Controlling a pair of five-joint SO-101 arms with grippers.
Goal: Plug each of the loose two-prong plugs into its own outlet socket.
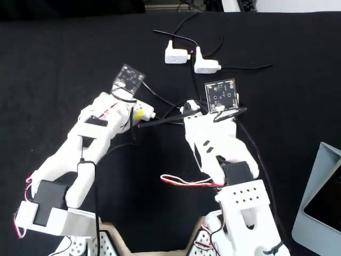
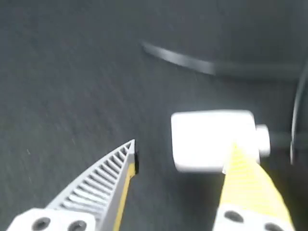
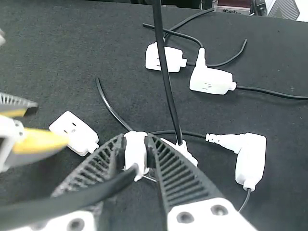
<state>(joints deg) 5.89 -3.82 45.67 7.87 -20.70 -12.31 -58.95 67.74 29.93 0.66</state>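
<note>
Black cloth (image 1: pixel 48 69) across table; grey-rimmed object (image 1: pixel 311 192) at right edge.

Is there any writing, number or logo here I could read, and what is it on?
No readable text anywhere.
The outlet socket: blank, just slots.
The plug in the right hand: blank.
The black square boards on the arms: tiny marks, too small to read.

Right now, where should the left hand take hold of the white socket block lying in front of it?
Probably across its two long sides, mid-body, from above: the socket block lies flat with its cord leaving one short end. The open left hand hangs just above it.
</note>
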